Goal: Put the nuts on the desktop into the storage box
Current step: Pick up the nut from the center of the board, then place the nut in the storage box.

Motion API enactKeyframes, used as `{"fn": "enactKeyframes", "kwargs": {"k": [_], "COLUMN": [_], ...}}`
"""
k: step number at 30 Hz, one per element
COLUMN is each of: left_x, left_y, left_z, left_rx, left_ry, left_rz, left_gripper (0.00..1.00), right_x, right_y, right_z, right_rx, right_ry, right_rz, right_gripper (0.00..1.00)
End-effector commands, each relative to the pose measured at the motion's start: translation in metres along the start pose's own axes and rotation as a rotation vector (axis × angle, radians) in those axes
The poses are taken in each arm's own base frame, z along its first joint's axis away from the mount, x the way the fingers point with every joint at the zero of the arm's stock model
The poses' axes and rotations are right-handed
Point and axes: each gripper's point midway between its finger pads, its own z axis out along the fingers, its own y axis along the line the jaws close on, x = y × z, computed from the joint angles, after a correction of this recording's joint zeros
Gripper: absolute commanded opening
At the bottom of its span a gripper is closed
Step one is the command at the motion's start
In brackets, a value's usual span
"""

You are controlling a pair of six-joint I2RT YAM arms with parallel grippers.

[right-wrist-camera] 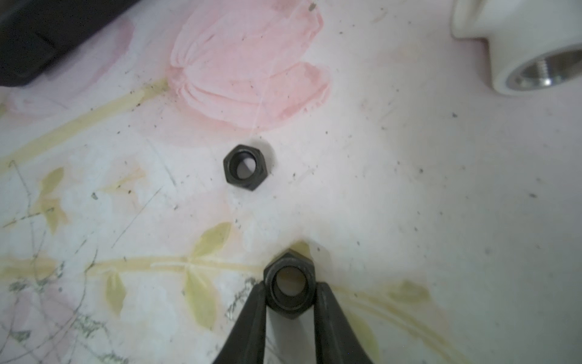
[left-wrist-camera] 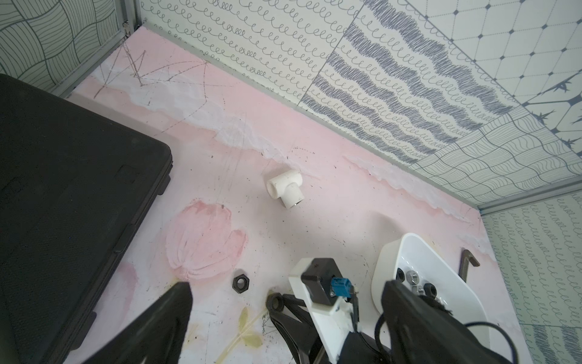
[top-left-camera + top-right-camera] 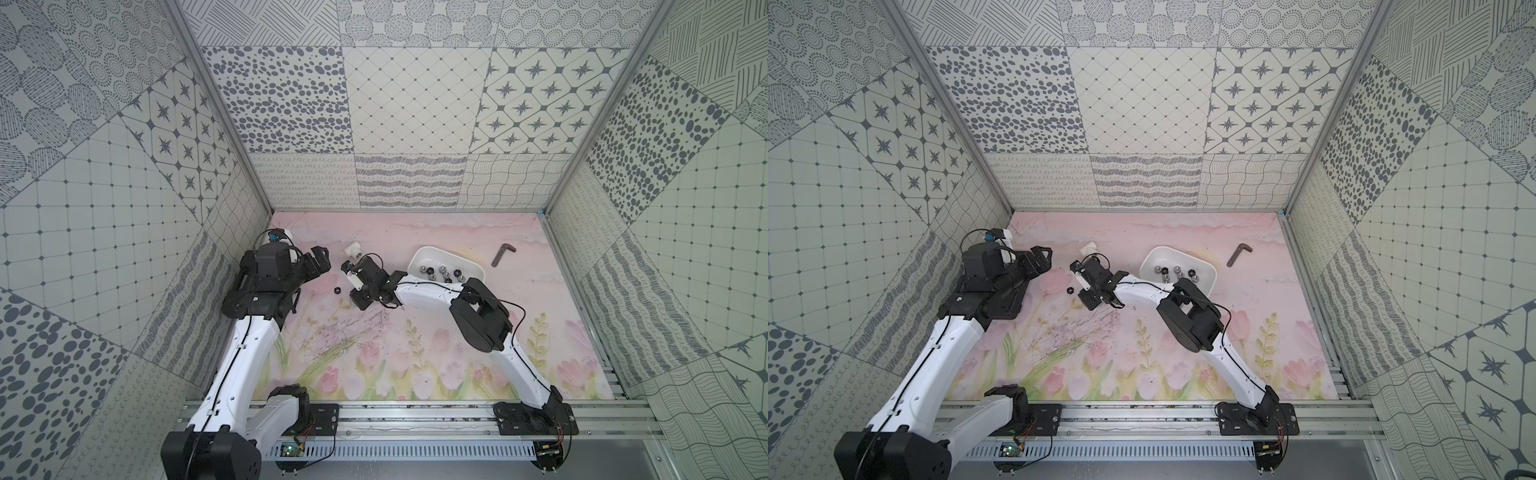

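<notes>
Pink tulips and green leaves cover the desktop (image 3: pixel 374 365), and from its near edge the two arms reach in toward the middle. Closest of the working parts, the right gripper (image 1: pixel 290 290) is closed down on a black hex nut (image 1: pixel 291 260). Its two dark fingers press opposite sides, and the bore faces the wrist camera; whether the nut is clear of the surface I cannot tell. Just to the left, a loose black nut (image 3: pixel 337 289) lies flat on the print, touching nothing. A little farther and to the left, the left gripper (image 3: pixel 319 261) hangs with its fingers spread wide and nothing between them, near a black case (image 2: pixel 63 189). Right of the right gripper and slightly farther back sits the storage box (image 3: pixel 417 257), with several silver and black nuts (image 3: pixel 440 272) already inside. A white T fitting (image 3: pixel 352 250) and, far right, a dark hex key (image 3: pixel 503 253) are not part of the job. These nuts look light, rigid and slick-sided. They are probably best pinched low across two opposite flats, since a grip on the corners could let one squirt free.
</notes>
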Motion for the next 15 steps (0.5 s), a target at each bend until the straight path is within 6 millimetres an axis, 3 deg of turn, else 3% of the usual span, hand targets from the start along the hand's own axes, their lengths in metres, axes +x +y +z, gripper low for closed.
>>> {"fn": "enactKeyframes", "kwargs": {"k": [1, 9, 15], "left_x": [-0.008, -0.008, -0.010], "left_y": [-0.003, -0.004, -0.004], "left_z": [-0.001, -0.001, 0.000], "left_rx": [0.013, 0.016, 0.018], "left_ry": [-0.036, -0.033, -0.035], "left_rz": [0.008, 0.009, 0.008], "left_gripper": [0.99, 0.99, 0.99], "right_x": [-0.037, -0.033, -0.011], "right_y": [-0.018, -0.080, -0.137], "right_z": [-0.043, -0.118, -0.154], "right_rx": [0.040, 0.178, 0.285], "right_ry": [-0.145, -0.217, -0.216], "right_rz": [0.035, 0.119, 0.207], "right_gripper": [0.20, 0.20, 0.21]}}
